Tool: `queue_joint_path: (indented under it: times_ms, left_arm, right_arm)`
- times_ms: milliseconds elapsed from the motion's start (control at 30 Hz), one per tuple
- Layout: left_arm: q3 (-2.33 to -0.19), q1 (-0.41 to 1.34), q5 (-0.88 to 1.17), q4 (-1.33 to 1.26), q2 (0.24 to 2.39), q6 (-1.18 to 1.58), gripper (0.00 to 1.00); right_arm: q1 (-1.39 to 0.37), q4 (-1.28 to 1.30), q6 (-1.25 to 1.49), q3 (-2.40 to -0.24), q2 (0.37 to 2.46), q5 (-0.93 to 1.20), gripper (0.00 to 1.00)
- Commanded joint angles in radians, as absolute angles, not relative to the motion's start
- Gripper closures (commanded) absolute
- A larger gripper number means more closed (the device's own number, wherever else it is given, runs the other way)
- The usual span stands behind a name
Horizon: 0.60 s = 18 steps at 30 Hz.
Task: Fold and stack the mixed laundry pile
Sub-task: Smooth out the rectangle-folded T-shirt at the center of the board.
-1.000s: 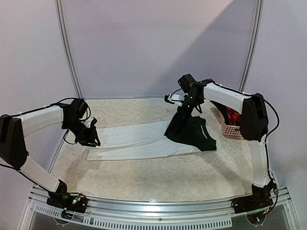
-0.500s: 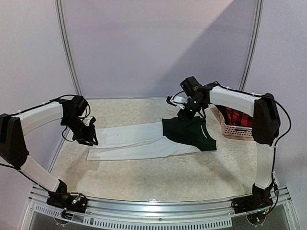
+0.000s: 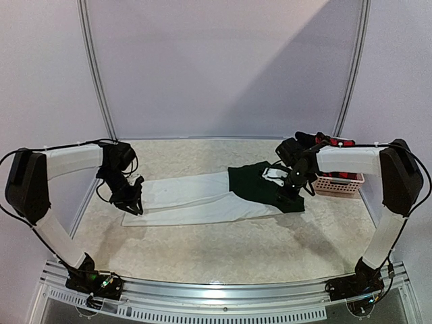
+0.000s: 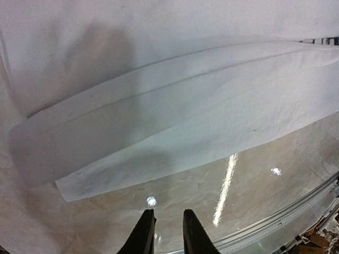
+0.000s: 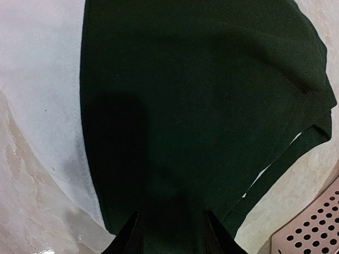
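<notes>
Seemingly empty, left gripper (image 4: 168,213) ajar near white cloth (image 4: 175,116), right gripper (image 5: 171,214) apart over green garment (image 5: 201,95).

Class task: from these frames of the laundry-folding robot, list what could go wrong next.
The dark green garment overlaps the white cloth; the right fingers, spread above it, might pinch both layers and drag the cloth.
The left fingers hover off the cloth's edge with a narrow gap, so they may close on bare table.
The pink basket sits close beside the garment; a sweep could knock it.
</notes>
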<state>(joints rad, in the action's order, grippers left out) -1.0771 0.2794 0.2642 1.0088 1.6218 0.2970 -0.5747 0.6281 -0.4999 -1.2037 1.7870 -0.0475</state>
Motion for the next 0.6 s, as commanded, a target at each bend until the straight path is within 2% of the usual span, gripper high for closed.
queue_joint_path:
  times_ms: [0,267,433,567]
  left_arm:
    - [-1.147,0.292,0.240,0.993,1.726,0.277,0.78]
    - [-1.390,0.266,0.105,1.006,1.947,0.248,0.75]
    - [-1.465,0.147,0.034,0.979,1.891,0.298,0.73]
    - [-1.443,0.138,0.067,0.994,1.862,0.290,0.71]
  right_arm:
    - [-0.574,0.575,-0.498,-1.197,1.809,-0.029,0.64]
    - [-0.569,0.572,-0.493,-1.189,1.800,-0.028,0.64]
    - [-0.558,0.572,-0.484,-1.181,1.777,-0.030,0.64]
    - [-0.548,0.575,-0.478,-1.182,1.764,-0.031,0.64]
